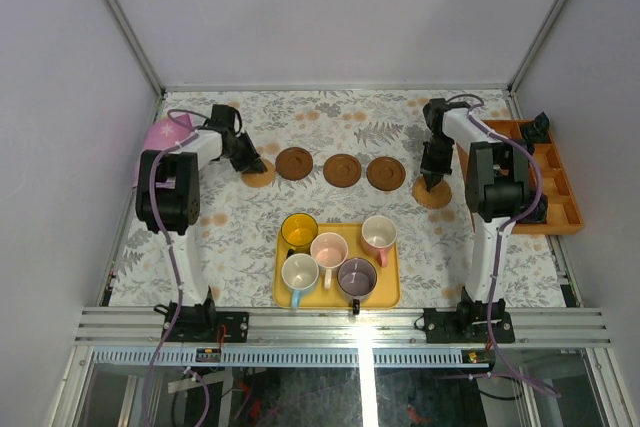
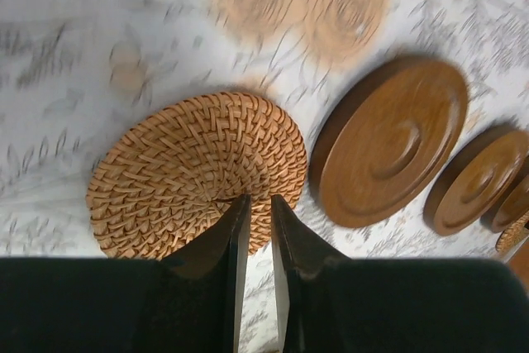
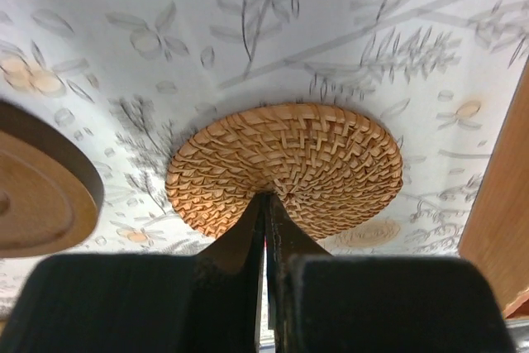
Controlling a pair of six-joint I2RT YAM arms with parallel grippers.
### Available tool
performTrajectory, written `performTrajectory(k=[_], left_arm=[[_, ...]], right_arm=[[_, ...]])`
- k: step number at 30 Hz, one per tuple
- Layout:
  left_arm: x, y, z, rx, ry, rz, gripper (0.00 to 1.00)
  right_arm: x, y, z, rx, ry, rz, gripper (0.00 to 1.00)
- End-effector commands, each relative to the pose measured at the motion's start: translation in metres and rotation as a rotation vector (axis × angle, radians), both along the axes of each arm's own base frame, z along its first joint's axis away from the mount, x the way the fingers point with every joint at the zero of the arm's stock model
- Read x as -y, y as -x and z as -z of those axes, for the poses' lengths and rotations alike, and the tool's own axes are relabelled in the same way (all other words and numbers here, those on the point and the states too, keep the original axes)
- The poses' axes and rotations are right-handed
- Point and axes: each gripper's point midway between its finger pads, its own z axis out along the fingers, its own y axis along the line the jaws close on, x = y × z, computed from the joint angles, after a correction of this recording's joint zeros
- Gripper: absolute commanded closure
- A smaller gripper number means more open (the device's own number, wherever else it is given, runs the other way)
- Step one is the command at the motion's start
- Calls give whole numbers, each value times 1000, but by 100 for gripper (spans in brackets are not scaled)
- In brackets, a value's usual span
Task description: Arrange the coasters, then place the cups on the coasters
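Note:
Five coasters lie in a row across the table: a woven one (image 1: 258,177) at the left, three dark wooden discs (image 1: 294,163) (image 1: 342,170) (image 1: 385,174), and a second woven one (image 1: 436,198) at the right. My left gripper (image 1: 250,161) (image 2: 258,197) is down near the middle of the left woven coaster (image 2: 182,171), jaws a narrow gap apart with nothing between them. My right gripper (image 1: 433,183) (image 3: 266,194) is shut, its tips on the middle of the right woven coaster (image 3: 322,155). The cups stand on the yellow tray (image 1: 388,292): amber (image 1: 299,231), pale pink (image 1: 328,248), salmon (image 1: 379,233), white (image 1: 299,272), purple (image 1: 357,275).
An orange compartment tray (image 1: 560,209) (image 3: 496,204) lies at the table's right edge, close to the right arm. A pink object (image 1: 160,134) sits behind the left arm at the far left. A wooden disc (image 2: 393,142) lies right beside the left woven coaster.

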Motion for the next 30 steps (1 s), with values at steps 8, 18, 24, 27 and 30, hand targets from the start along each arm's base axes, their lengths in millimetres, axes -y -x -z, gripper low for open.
performTrajectory(k=[8,18,24,27,30], left_arm=[[-4,-37,25,-24,-6,4,85],[0,-53,21,3,11,39,85],[0,-54,3,40,7,41,85],[3,-57,-14,83,20,59,85],[7,-62,-35,137,43,77,83]], right_arm=[[10,-76,18,156,45,-34,100],[1,-114,8,261,5,-43,100],[1,-129,-17,337,7,-50,100],[1,-133,-38,392,6,-63,100],[0,-134,-60,443,-2,-70,100]])
